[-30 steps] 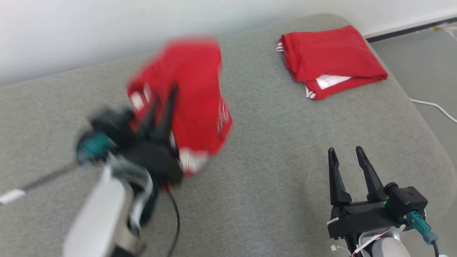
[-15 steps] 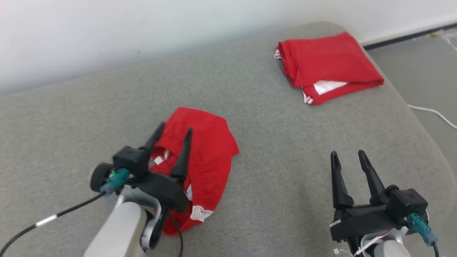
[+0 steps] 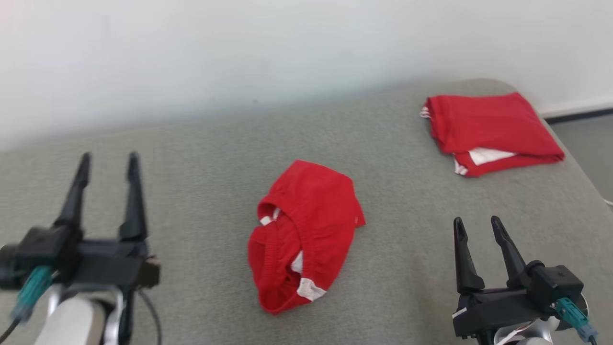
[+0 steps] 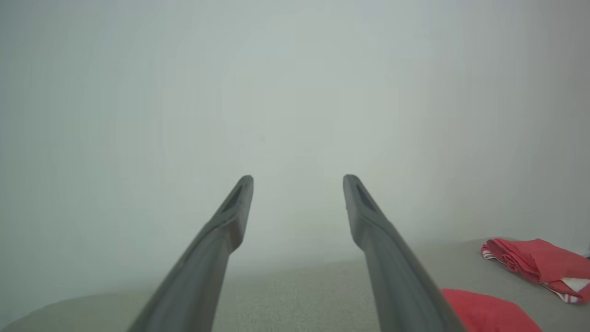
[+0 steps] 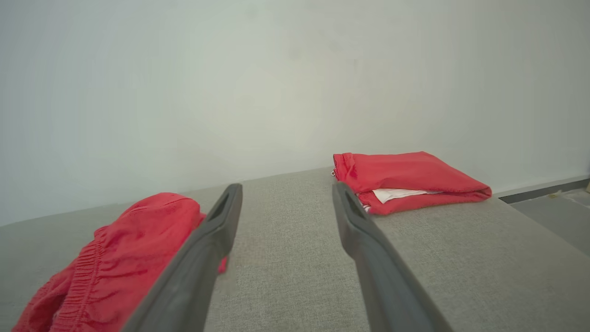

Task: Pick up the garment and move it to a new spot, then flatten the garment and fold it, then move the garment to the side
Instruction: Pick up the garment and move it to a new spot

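Two red pieces of clothing lay on the grey padded surface in front of the robot, well apart from each other. The crumpled garment, with a gathered elastic band and bits of white trim, sat bunched in a heap near the middle of the surface, roughly between the two arms and touching neither. The folded garment rested flat and neat at the far right corner, close to the pale wall, with a patch of white showing between its layers. The left gripper hovered at the left, off to the side of the heap, its two long dark fingers spread wide with nothing between them. From its own wrist camera those fingers pointed at the wall, with an edge of the crumpled garment low at the right. The right gripper hung at the lower right, likewise released and empty, its fingers parted and aimed across the surface toward the gap between the heap and the folded garment. A strip of grey floor showed beyond the surface's right edge.
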